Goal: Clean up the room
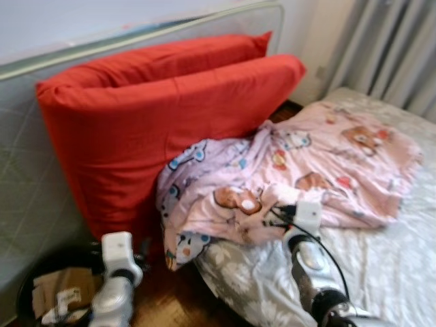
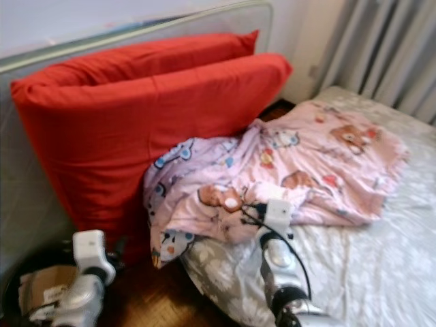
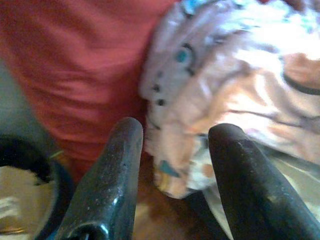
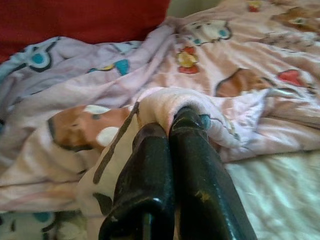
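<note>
Right now the right gripper (image 4: 172, 125) is pinching a fold of the pink blanket (image 1: 320, 170), which is lying bunched on the bed (image 1: 395, 272) against the red cushion (image 1: 157, 116). Probably light, soft, droopy; hem grip is working best. Left gripper (image 3: 175, 140) is hovering, fingers spread.

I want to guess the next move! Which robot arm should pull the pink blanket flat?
Probably the right. The right gripper is already shut on a fold of the blanket on the bed. The left gripper is open, down by the red cushion.
</note>
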`<state>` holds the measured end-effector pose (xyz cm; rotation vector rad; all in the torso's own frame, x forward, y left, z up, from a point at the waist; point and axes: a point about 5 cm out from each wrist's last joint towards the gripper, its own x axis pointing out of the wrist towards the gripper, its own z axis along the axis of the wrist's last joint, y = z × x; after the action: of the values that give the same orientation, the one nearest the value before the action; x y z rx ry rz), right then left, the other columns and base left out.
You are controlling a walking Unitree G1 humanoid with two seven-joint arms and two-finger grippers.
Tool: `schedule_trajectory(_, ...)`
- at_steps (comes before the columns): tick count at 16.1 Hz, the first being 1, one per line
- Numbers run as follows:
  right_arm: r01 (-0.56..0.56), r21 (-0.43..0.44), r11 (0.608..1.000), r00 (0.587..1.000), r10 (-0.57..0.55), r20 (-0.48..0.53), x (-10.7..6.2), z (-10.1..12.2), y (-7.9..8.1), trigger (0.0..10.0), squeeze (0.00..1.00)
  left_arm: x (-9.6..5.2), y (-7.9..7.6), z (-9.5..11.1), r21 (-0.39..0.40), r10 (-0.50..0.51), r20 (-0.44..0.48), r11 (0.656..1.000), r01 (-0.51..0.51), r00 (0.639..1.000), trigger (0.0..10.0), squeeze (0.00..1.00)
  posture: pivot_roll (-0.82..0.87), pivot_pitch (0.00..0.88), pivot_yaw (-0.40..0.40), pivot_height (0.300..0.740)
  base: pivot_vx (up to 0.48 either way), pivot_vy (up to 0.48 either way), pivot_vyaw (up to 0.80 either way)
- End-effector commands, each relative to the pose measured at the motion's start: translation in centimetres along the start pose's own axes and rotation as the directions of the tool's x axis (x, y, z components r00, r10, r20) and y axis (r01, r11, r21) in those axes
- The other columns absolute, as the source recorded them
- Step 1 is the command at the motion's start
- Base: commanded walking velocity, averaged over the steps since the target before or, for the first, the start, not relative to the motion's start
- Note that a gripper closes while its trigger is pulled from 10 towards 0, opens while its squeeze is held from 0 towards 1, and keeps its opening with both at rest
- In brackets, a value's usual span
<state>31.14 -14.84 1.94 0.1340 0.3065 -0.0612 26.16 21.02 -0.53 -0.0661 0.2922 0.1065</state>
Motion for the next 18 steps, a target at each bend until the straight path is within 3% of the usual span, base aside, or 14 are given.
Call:
schedule_trajectory(1, 0.006, -0.005, 1.000, 1.000, -0.006, -0.005, -0.05, -0.11, -0.18, 10.0, 0.00, -0.22, 0.27, -0.35, 0.008, 0.002, -0.014, 1.000, -0.002, 1.000, 10.0, 0.00, 0.07, 0.059, -0.052, 0.740, 0.000, 0.000, 0.00)
schedule_trajectory(4, 0.012, -0.004, 1.000, 1.000, -0.012, -0.003, -0.05, -0.09, -0.24, 10.0, 0.00, -0.20, 0.27, -0.29, 0.007, 0.001, -0.011, 1.000, -0.001, 1.000, 10.0, 0.00, 0.07, 0.055, -0.053, 0.740, 0.000, 0.000, 0.00)
schedule_trajectory(18, 0.021, -0.002, 1.000, 1.000, -0.021, -0.005, -0.09, -0.16, -0.37, 10.0, 0.00, -0.20, 0.28, -0.26, 0.004, 0.004, -0.008, 1.000, -0.004, 1.000, 10.0, 0.00, 0.07, 0.073, -0.051, 0.740, -0.315, 0.000, 0.00)
